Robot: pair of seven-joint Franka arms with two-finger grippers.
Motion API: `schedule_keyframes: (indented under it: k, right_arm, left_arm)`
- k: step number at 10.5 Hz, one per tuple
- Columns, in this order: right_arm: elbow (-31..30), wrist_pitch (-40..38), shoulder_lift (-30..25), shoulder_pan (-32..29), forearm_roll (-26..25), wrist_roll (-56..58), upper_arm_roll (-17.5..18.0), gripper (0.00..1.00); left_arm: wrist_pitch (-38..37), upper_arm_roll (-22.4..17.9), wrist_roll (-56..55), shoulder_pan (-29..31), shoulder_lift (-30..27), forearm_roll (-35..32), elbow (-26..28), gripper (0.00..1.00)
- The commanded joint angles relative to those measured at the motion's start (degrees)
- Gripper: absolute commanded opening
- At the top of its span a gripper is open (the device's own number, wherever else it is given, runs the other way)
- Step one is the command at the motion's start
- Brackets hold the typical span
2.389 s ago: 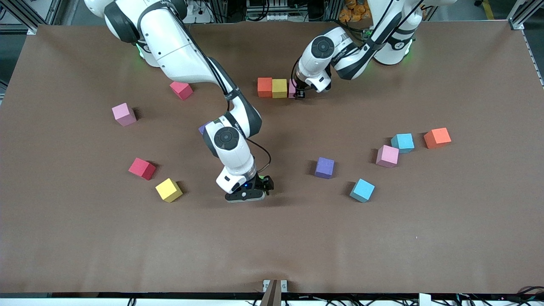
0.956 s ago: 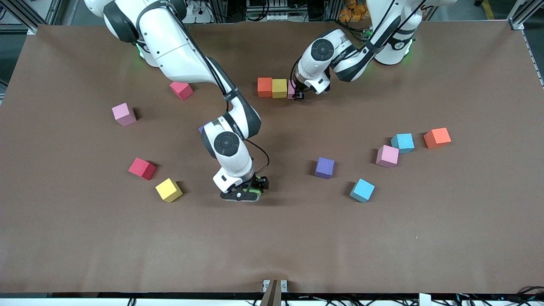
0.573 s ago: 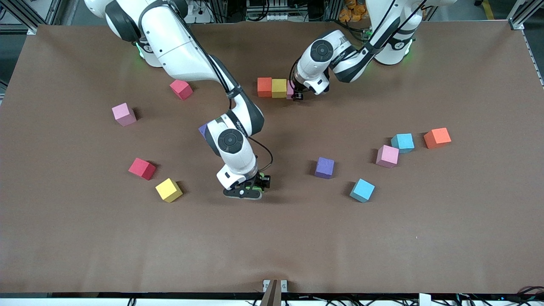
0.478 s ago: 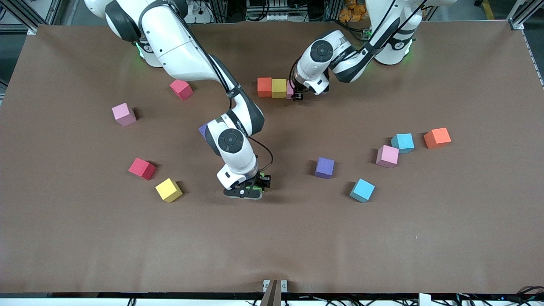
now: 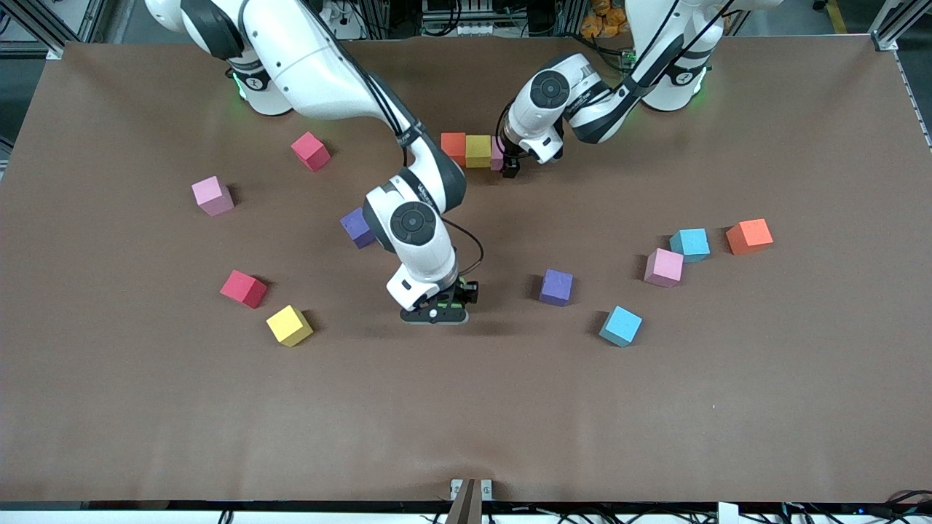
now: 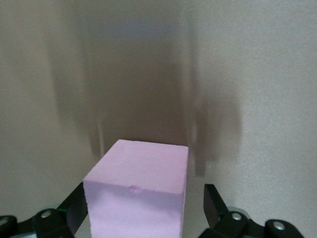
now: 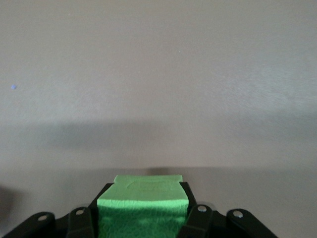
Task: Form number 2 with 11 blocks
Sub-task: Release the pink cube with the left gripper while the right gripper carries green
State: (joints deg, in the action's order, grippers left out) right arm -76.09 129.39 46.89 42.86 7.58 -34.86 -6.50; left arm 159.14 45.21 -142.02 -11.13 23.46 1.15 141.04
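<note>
Since the earlier frames the right arm had swung toward the table's middle, lifting its right gripper (image 5: 439, 309), clamped on the green block (image 7: 142, 203). Brown table (image 5: 728, 400) lay bare beneath it. Its likely goal, the row of orange block (image 5: 453, 144), yellow block (image 5: 478, 151) and pink block (image 6: 136, 196), lay farther from the front camera. There the left gripper (image 5: 510, 169) straddled the pink block, fingers spread clear of it.

Robotics lab: aluminium framing (image 5: 890, 29), cabling, brown-covered table (image 5: 466, 407), two Franka arms.
</note>
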Motion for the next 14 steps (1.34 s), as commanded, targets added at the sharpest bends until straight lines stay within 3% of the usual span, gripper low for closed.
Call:
schedule_keyframes:
  k: [1,6,11,14]
  right_arm:
    - [-1.77,-4.75,-4.43,-0.23,-0.02,3.39,0.18,0.00]
    - [-2.04,-5.03,-4.53,0.38,0.24,4.19,0.26,0.00]
    - [-2.04,-5.20,-4.44,2.49,0.41,2.79,0.88,0.00]
    - [-2.48,-6.00,-4.27,5.83,0.50,0.33,0.88,0.00]
  left_arm:
    - [0.38,0.14,0.34,0.58,-0.07,-2.72,-0.33,1.00]
    - [-1.19,3.38,0.78,1.02,-4.55,-6.95,0.11,1.00]
    - [-5.50,7.86,3.05,8.12,-10.17,-6.95,-0.41,1.00]
    - [-10.23,10.86,7.16,13.31,-13.43,-6.69,-3.48,1.00]
